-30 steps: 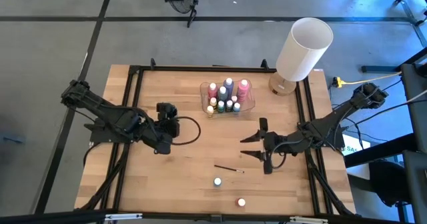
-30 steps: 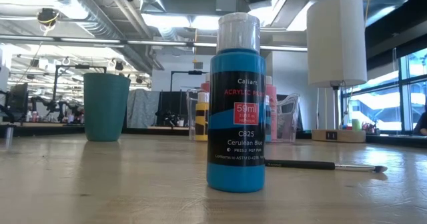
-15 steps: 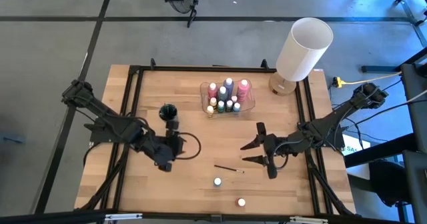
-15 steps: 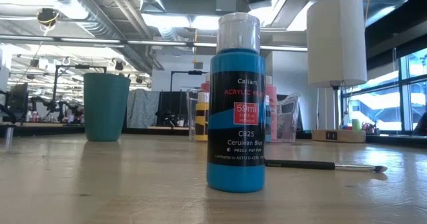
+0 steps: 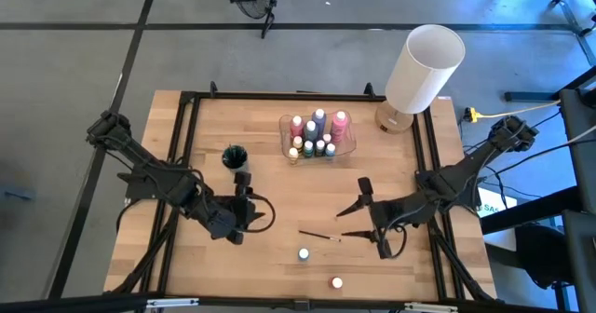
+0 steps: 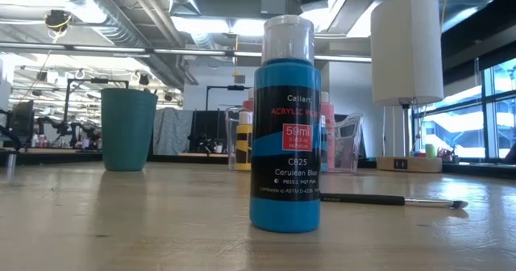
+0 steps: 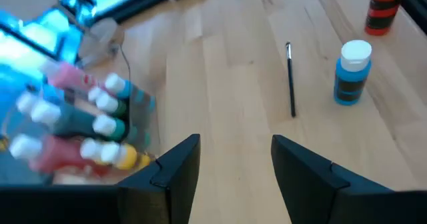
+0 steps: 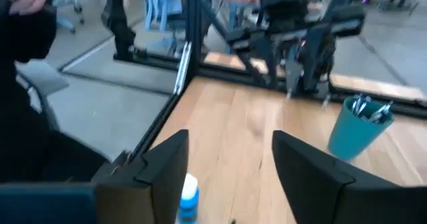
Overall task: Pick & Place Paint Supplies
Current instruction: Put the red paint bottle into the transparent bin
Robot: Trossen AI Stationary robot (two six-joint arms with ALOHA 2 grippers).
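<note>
1. Here, at the left of the wooden counter (image 5: 205, 266), the left hand (image 5: 250, 211) hovers high over bare wood, below the teal cup (image 5: 234, 155); its fingers (image 7: 179, 165) stand apart with nothing between them.
2. The teal cup stands upright with thin items poking from its mouth, and it is well apart from the paint bottles.
3. Toward the far edge, a clear tray (image 5: 347, 145) holds a cluster of paint bottles (image 5: 316, 132): taller pink, purple and grey ones at the back, tiny white-capped ones in front.
4. In the near middle, a dark-handled paintbrush (image 5: 319, 235) lies flat on the wood, its light tip pointing right.
5. Just nearer than the brush stands a blue paint bottle (image 5: 304, 254), upright, with a white cap.
6. Nearer still, close to the front edge, a red paint bottle (image 5: 336, 282) stands upright, apart from the blue one.
7. The right hand (image 5: 355, 222) hangs just right of the brush tip, fingers spread wide and empty.
8. At the far right corner a big white lamp (image 5: 424, 68) stands on its wooden base.
</note>
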